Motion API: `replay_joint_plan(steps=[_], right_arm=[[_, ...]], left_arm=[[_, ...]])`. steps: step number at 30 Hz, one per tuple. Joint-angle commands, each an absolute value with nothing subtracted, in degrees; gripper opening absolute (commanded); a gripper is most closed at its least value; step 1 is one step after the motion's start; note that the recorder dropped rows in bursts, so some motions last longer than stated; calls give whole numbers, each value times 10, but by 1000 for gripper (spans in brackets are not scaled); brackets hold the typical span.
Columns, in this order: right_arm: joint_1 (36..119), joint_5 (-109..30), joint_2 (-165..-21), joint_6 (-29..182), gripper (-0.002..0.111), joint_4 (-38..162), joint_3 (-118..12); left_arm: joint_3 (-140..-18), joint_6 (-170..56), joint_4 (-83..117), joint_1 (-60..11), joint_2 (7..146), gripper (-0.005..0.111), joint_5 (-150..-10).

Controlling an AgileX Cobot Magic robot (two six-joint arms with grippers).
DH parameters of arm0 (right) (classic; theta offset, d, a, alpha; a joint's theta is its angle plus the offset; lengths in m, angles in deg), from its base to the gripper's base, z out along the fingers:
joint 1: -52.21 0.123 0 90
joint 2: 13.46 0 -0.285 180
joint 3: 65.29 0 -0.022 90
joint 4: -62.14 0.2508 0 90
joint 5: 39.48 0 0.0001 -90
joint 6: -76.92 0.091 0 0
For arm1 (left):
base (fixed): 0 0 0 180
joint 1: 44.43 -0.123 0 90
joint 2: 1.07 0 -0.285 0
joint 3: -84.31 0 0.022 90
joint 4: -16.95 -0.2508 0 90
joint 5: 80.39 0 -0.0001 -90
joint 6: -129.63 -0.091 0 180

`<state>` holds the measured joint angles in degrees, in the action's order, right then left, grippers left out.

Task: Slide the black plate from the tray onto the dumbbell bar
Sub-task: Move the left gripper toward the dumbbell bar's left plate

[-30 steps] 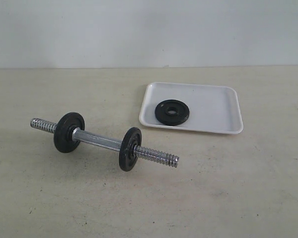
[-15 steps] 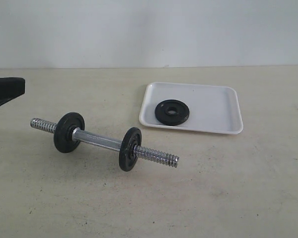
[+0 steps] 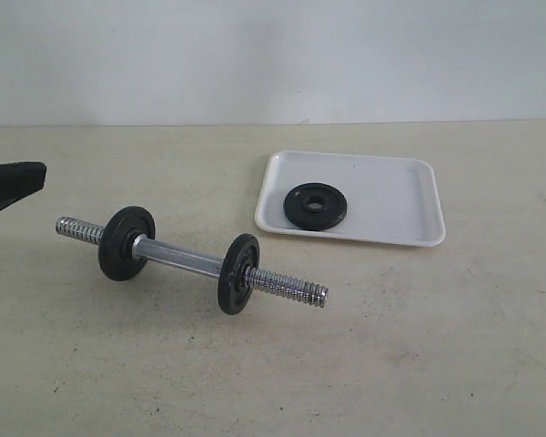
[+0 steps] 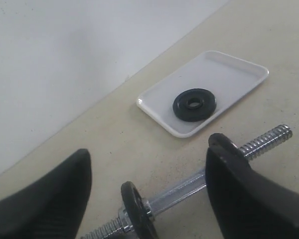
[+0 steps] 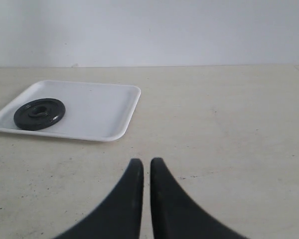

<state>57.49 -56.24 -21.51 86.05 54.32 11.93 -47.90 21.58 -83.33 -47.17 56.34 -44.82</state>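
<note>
black plate (image 4: 182, 107) in tray (image 4: 229, 74), well apart from left tool (image 4: 148, 152)

On the tabletop (image 3: 419, 355), the tray (image 3: 391, 196) sits far right with the black plate (image 3: 315, 207) flat in its near-left part, and the dumbbell bar (image 3: 184, 256) lies near left, well apart, carrying a left disc (image 3: 126, 242) and a right disc (image 3: 238, 273).

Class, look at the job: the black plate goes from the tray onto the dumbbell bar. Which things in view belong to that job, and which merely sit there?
Belongs to the job:
- black plate
- tray
- dumbbell bar

Merely there:
- disc nearer the tray, already on the bar
- disc farther from the tray, already on the bar
- table
- wall
</note>
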Motion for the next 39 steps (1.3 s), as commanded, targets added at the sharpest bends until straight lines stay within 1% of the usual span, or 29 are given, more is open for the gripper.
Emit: replay_joint_plan(steps=[1, 7, 11, 12, 15, 17, 21, 24, 26, 28, 31, 33, 35, 37, 39], right_arm=[[574, -518, -213, 867, 4, 553, 119], [574, -298, -213, 937, 4, 685, 119], [574, -185, -213, 1035, 4, 733, 119], [574, -174, -213, 1054, 4, 733, 119], [574, -153, -213, 1096, 4, 733, 119], [574, -148, -213, 1119, 4, 733, 119], [574, -150, -213, 1172, 4, 733, 119], [574, -152, -213, 1198, 4, 731, 119], [574, -153, -213, 1214, 4, 706, 119], [574, -153, -213, 1227, 4, 662, 119], [574, -153, -213, 1254, 4, 571, 119], [574, -153, -213, 1264, 4, 528, 119], [574, -153, -213, 1265, 4, 509, 119], [574, -153, -213, 1265, 4, 509, 119], [574, -153, -213, 1265, 4, 509, 119]], left_arm=[[-473, 216, -830, -472, 565, 62, -402], [-473, 179, -830, -467, 579, 62, -270], [-473, 165, -830, -439, 593, 62, -266], [-473, 165, -830, -431, 596, 62, -279], [-473, 205, -822, -412, 598, 59, -415], [-475, 246, -789, -406, 601, 59, -490], [-495, 270, -763, -404, 617, 58, -527], [-515, 363, -788, -404, 637, 57, -582], [-531, 410, -801, -404, 655, 55, -586], [-551, 466, -801, -404, 673, 50, -577], [-582, 494, -798, -404, 695, 37, -495], [-602, 420, -795, -404, 707, 29, -416], [-613, 256, -795, -404, 715, 22, -338], [-616, 54, -795, -404, 716, 19, -290], [-616, -141, -781, -404, 716, 19, -285]])
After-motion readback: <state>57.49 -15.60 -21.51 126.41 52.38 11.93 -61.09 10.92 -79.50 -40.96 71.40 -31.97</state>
